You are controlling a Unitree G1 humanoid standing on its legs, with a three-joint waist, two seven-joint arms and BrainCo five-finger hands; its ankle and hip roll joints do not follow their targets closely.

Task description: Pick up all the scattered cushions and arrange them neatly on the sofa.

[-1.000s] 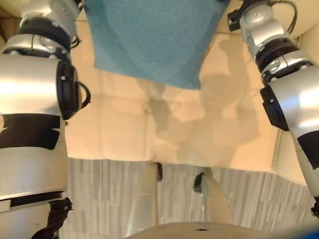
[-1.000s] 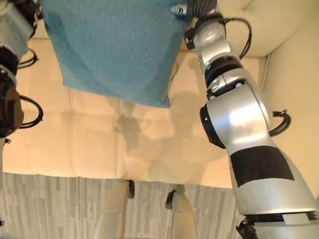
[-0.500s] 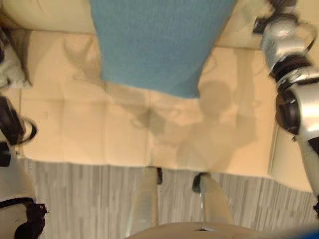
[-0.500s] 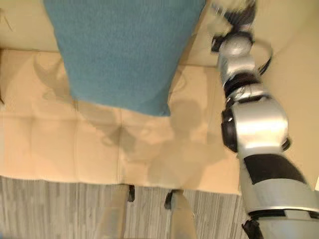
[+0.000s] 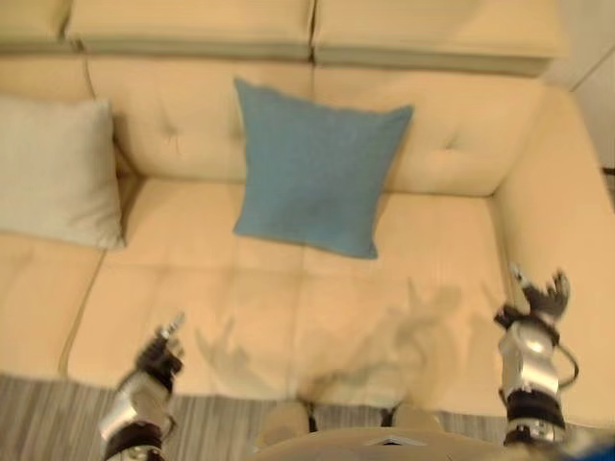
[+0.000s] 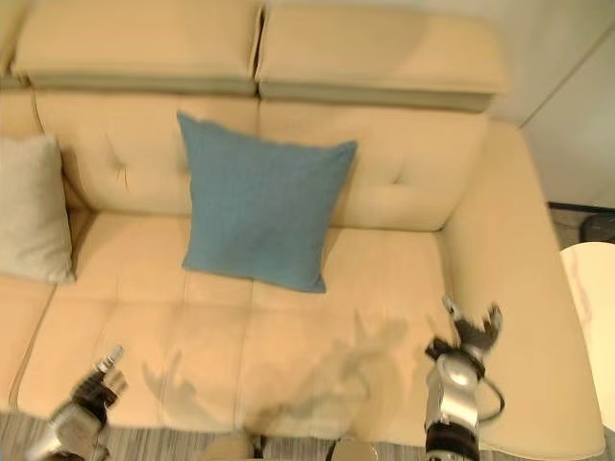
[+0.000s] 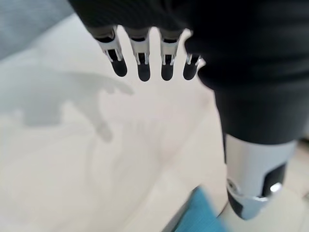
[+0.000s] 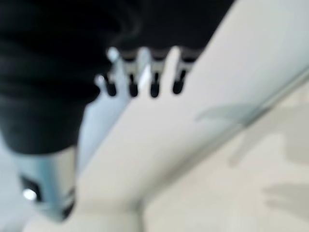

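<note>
Cushion [image 5: 317, 178] now leans on the sofa [image 5: 452, 279], mid frame, let go by both hands [image 5: 159, 357] [image 5: 538, 300], fingers apart, so it's placed.

head cams: down on sofa [image 5: 452, 250], shared | wrist cams: close, prob. seat

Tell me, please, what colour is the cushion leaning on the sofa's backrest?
Blue cushion, clearest in the right eye view.
</note>
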